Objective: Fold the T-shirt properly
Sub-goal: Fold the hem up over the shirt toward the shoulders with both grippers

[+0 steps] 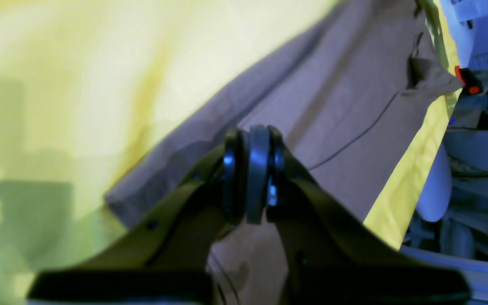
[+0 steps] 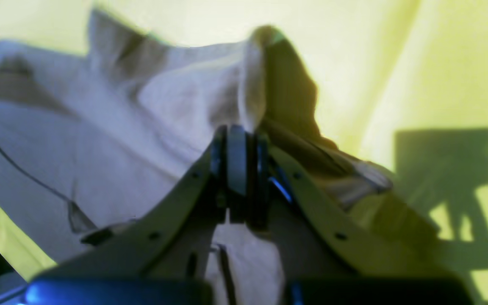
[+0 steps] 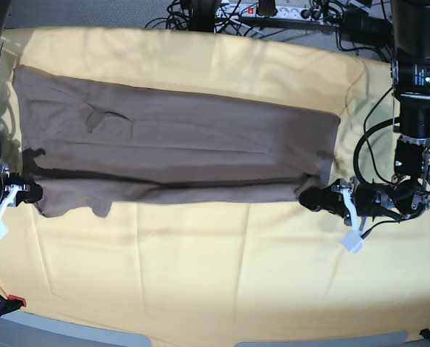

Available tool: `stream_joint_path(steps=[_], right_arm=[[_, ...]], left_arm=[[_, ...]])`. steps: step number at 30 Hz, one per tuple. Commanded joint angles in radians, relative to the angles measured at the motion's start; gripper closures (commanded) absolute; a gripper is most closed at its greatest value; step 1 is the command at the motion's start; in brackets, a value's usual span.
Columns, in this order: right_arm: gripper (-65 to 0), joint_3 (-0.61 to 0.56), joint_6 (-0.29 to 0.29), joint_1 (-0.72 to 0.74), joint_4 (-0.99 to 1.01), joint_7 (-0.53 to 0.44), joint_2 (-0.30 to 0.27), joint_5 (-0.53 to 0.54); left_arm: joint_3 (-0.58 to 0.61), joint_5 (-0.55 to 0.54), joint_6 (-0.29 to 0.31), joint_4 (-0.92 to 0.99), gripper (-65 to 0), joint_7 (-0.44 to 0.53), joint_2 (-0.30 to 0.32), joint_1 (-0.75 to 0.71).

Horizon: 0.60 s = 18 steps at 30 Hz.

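T-shirt (image 3: 178, 144) fabric is pinched at both ends. The left gripper (image 1: 256, 169) has its fingers (image 1: 232, 169) pressed together on the taupe cloth, with a thin layer of it caught between the round dark pads. The right gripper (image 2: 237, 169) is closed the same way, its fingers (image 2: 218, 165) clamped narrow on a bunched, raised fold of the shirt that stands up just beyond the tips.

From the left wrist view, the shirt runs away from the fingers as a long flat panel with a seam line along it, and the yellow cloth (image 1: 57, 84) shows on either side. From the right wrist view, the gathered fabric peaks above the fingers, then spreads out flatter to the left; the gripper's shadow falls on the yellow cloth to the right.

In the base view the left gripper (image 3: 312, 198) sits at the shirt's lower corner on that view's right, and the right gripper (image 3: 28, 191) at the lower corner on that view's left. The shirt lies stretched lengthwise between them as a long band, already doubled over along its length, with a small flap of fabric hanging at the lower edge near the right gripper. It rests on the yellow cloth (image 3: 215, 275) that covers the desk. Cables and a power strip (image 3: 272, 10) lie beyond the far edge.
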<state>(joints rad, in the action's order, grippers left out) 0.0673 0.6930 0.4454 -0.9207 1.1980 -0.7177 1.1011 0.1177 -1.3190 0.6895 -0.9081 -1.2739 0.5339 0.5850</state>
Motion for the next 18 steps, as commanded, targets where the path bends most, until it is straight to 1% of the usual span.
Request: stream_joint_path(steps=[1, 4, 6, 9, 15, 18], right_arm=[[0.0, 0.006, 0.005, 0.028, -0.013, -0.005, -0.029, 0.024], [0.0, 0.004, 0.005, 0.028, -0.013, 0.017, -0.028, 0.025], [0.0, 0.004, 0.005, 0.028, -0.013, 0.031, -0.029, 0.025], [0.0, 0.003, 0.005, 0.027, -0.013, 0.057, -0.033, 0.026], [0.0, -0.005, 0.005, -0.038, -0.022, 0.06, -0.045, 0.024], [0.0, -0.005, 0.005, -0.077, -0.063, 0.059, -0.053, 0.026]], left_arm=[[-0.008, -0.047, 0.006, -0.015, 0.0, -0.011, 0.013, 0.034], [-0.007, -0.141, 0.006, -0.015, 0.0, -0.085, 0.014, 0.034], [-0.007, -0.161, 0.007, -0.016, 0.0, -0.122, 0.015, 0.034], [-0.007, -0.161, 0.006, -0.024, 0.0, -0.122, 0.017, 0.033], [-0.005, -0.165, 0.009, -0.074, 0.0, -0.122, 0.029, 0.032], [-0.005, -0.165, 0.009, -0.133, 0.0, -0.122, 0.043, 0.026]])
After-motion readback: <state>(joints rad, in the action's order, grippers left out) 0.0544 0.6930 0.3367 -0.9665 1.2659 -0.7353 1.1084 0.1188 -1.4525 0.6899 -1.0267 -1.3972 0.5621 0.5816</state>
